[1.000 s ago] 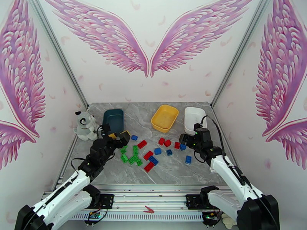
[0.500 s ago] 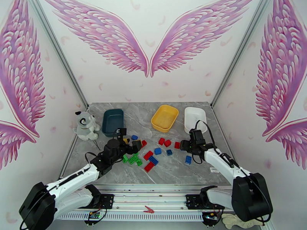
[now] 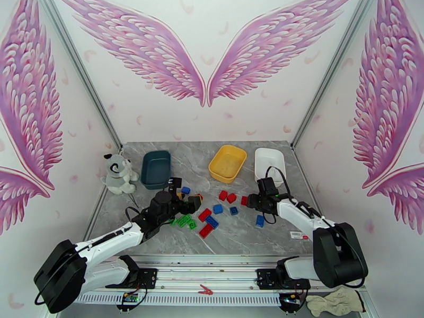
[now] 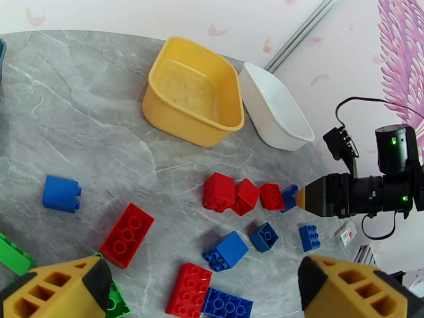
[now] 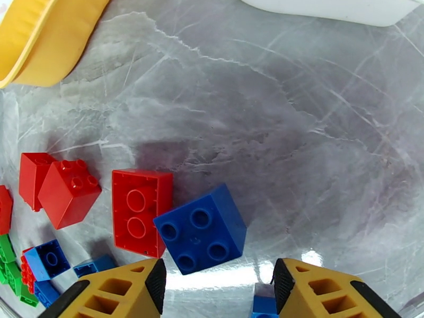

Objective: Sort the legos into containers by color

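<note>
Left claw [image 3: 191,200] and right claw [image 3: 249,200] have pushed farther inward, top view, over legos [image 3: 205,213] scattered at the centre of the worktop [image 3: 233,239]. Left wrist: left claw gapes wide. Right wrist: right claw half-narrowed at a blue lego [image 5: 201,229]; grip unclear.

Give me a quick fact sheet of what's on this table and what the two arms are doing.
Trays: teal tray, yellow tray, white tray, none holding bricks
Bricks: red, blue and green, loose on the table
Toy: plush dog beside the teal tray
Left fingers: wide open over the bricks, holding nothing
Right fingers: apart, low at the table, blue brick just in front
</note>
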Controlling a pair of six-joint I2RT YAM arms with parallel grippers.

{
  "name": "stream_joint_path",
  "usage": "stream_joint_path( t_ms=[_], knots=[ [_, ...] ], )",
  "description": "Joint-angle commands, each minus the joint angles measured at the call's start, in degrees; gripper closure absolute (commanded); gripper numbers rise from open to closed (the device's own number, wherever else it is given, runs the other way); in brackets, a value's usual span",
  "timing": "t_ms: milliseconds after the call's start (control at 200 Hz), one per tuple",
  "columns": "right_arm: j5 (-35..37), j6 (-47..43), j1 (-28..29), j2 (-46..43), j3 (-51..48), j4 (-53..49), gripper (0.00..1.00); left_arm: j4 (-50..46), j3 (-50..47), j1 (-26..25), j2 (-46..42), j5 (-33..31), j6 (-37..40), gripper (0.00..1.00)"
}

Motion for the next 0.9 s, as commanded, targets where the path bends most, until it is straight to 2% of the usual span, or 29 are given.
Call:
stream_joint_path(
  t_ms=[0, 370, 485, 630, 895],
  knots=[
    [1.01, -1.00, 0.88, 1.03, 1.90, -0.67, 0.37, 0.72, 1.76, -0.33, 0.26, 0.44, -0.02, 0.01],
    [4.54, -1.33, 1.12, 6.46, 5.26, -0.80, 0.37, 0.63, 1.80, -0.37, 0.05, 0.43, -0.08, 0.01],
    [5.24, -1.47, 1.15, 8.37, 6.54, -1.04, 0.41, 0.63, 1.94, -0.42, 0.21, 0.69, -0.22, 0.01],
    [4.97, -1.59, 1.17, 8.36, 6.39, -0.58, 0.42, 0.69, 2.17, -0.55, 0.65, 0.96, -0.37, 0.01],
    [4.07, -1.79, 1.15, 8.62, 6.65, -0.50, 0.57, 0.41, 2.88, -0.53, 2.29, 0.64, -0.05, 0.01]
  ],
)
